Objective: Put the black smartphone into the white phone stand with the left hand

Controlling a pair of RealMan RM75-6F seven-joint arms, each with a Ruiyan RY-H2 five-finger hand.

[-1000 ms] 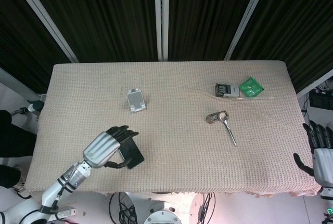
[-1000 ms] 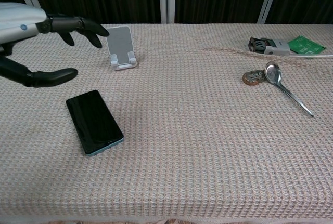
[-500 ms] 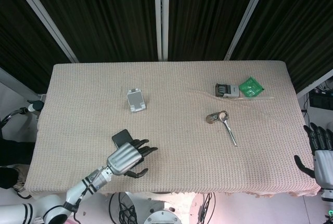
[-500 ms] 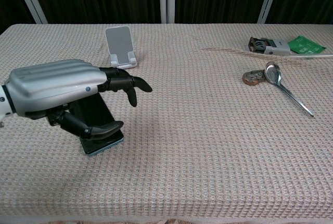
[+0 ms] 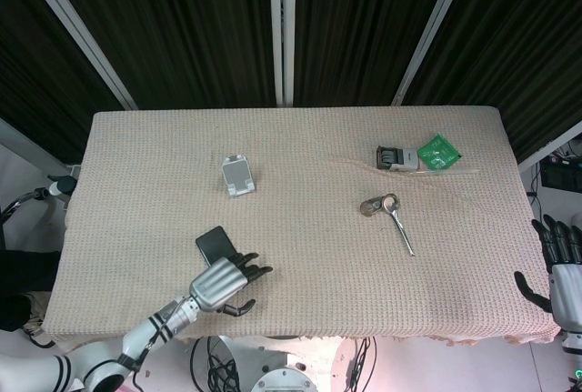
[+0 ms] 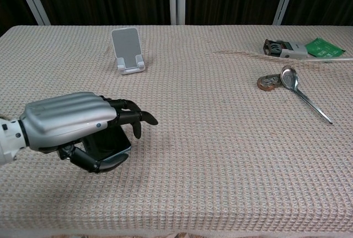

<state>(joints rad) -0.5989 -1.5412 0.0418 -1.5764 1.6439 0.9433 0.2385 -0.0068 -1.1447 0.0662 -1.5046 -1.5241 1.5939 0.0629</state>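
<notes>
L robot hand (image 6: 83,125) curled over black phone (image 5: 213,245), grip not confirmable | phone flat on desk (image 6: 220,155), apart fr white stand (image 6: 128,49) | R robot hand (image 5: 559,269) off desk edge, fingers spread, nothing held | no writing legible

spoon (image 6: 300,93), green packet (image 6: 324,47), perhaps a stapler (image 6: 282,48)

Coarse waffle-weave beige cloth covers the table (image 6: 220,155), matt and rough. The left hand (image 6: 77,125) shows a smooth silvery shell with matt black fingers (image 6: 135,119). Glossy black glass on the smartphone (image 5: 214,244). White phone stand (image 6: 127,50) looks like smooth plastic. The spoon (image 6: 300,91) is shiny metal.
</notes>
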